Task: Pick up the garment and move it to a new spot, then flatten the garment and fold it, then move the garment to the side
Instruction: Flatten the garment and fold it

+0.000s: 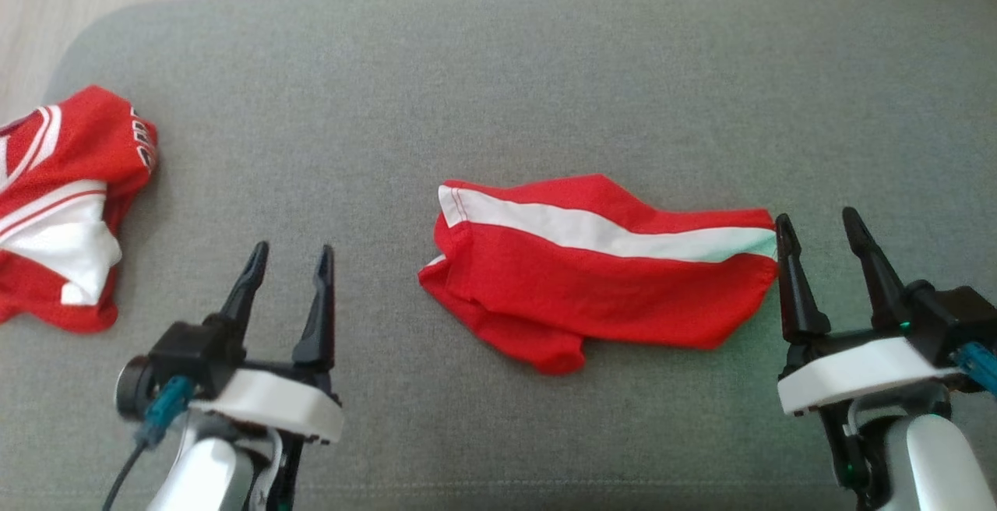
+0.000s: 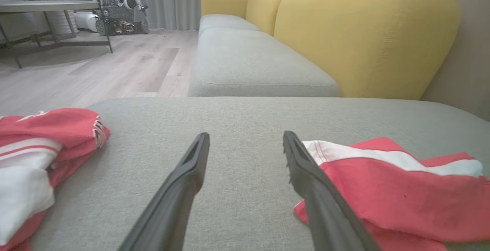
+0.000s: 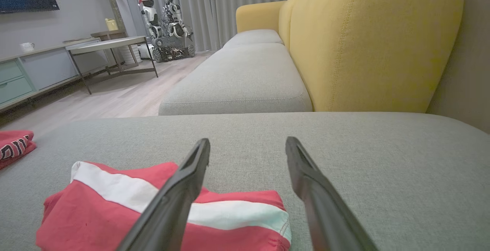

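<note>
A red garment with a white stripe (image 1: 600,273) lies loosely folded in the middle of the grey cushion (image 1: 498,90). The left wrist view has this garment (image 2: 402,193) at the right, and the right wrist view has the garment (image 3: 126,212) at the lower left. My left gripper (image 1: 290,254) stands open over bare cushion, to the left of the garment and apart from it. My right gripper (image 1: 818,221) is open too, its left finger just off the garment's right end. Nothing is between either pair of fingers.
A second red and white garment (image 1: 62,207) lies crumpled at the cushion's left end. Beyond the cushion runs a sofa with a grey seat (image 2: 252,63) and yellow backrest (image 2: 363,36). Wooden floor (image 2: 95,71), a table (image 3: 111,46) and another robot (image 3: 164,25) are further off.
</note>
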Controlling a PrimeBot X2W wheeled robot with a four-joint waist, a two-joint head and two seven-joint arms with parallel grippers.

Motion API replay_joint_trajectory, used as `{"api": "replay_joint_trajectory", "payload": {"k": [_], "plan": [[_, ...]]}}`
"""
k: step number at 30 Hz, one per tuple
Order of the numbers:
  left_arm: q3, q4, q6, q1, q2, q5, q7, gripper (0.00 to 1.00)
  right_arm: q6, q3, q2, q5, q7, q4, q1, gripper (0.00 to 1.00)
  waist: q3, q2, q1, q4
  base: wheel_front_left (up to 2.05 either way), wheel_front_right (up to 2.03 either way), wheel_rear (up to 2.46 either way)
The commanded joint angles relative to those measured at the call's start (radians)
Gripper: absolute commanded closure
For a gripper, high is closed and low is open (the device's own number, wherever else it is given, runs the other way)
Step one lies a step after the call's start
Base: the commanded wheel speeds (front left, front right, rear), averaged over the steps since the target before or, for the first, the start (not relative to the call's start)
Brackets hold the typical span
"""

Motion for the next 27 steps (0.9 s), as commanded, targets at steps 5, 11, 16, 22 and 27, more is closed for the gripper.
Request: {"api": "replay_joint_trajectory", "payload": {"k": [5,11,16,22,27], "plan": [[0.001,-0.017,-0.073,-0.171,0.0,-0.036,0.059,0.0,-0.001,0.029,0.0,-0.003,0.004,-0.045,-0.048,0.0,0.044,-0.0001,0.0,-0.007,0.0,0.0,0.0],[-0.062,0.073,-0.162,-0.317,-0.044,-0.093,0.193,0.0,-0.001,0.053,0.0,-0.003,0.002,-0.043,-0.08,0.0,0.093,-0.0001,0.0,-0.043,0.0,0.0,0.0],[-0.078,0.195,-0.197,-0.383,-0.068,-0.137,0.272,0.0,-0.001,0.058,0.001,0.002,-0.005,-0.037,-0.094,0.0,0.123,-0.0001,0.0,-0.074,0.0,0.0,0.0],[-0.071,0.288,-0.22,-0.417,-0.078,-0.177,0.293,0.0,-0.001,0.05,0.002,0.006,-0.014,-0.031,-0.099,0.0,0.143,-0.0001,0.0,-0.088,0.0,0.0,0.0],[-0.077,0.313,-0.244,-0.434,-0.087,-0.202,0.285,0.0,-0.001,0.051,0.003,0.009,-0.018,-0.025,-0.106,0.0,0.149,-0.0001,0.0,-0.09,0.0,0.0,0.0]]}}
